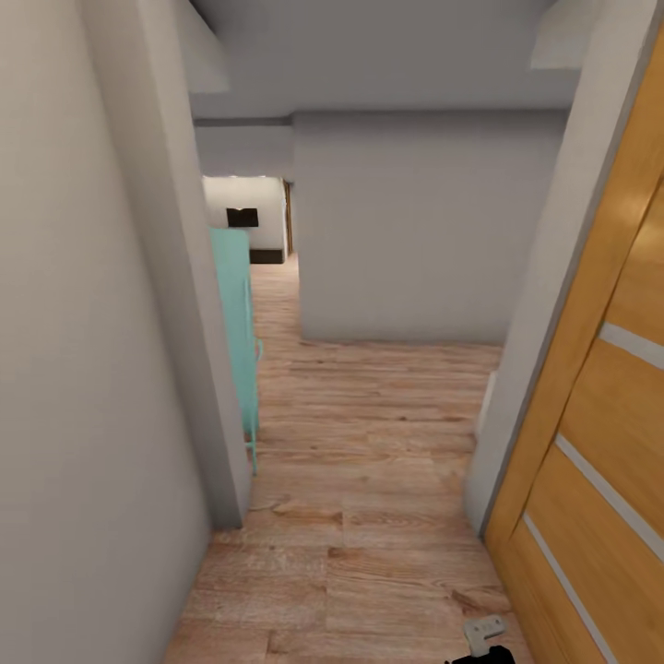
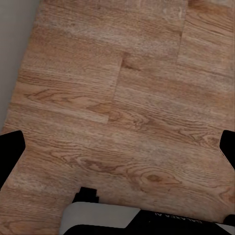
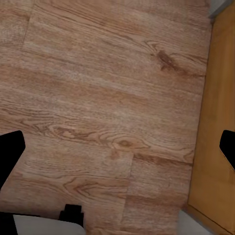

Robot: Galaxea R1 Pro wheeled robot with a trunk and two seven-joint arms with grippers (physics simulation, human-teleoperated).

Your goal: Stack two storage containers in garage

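- One turquoise panel [image 1: 235, 323] stands left, one wooden door [image 1: 599, 415] right, on wood-plank flooring [image 1: 369, 461].
- Left claw [image 2: 117, 147] and right claw [image 3: 117, 152] both gape wide, holding nothing.
- Legible writing: "GALAXEA AI" on the robot's base.

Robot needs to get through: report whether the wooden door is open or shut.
Open: the wooden door with pale stripes is swung aside, and the wood-plank floor runs on through the passage.

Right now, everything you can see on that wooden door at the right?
The wooden door is honey-coloured with a smooth wood-grain look, crossed by three thin pale horizontal strips that split it into panels. It stands open, swung at an angle against the grey-white wall at the head view's right edge. Its lower edge meets the wood-plank floor. The right wrist view shows its face beside the planks.
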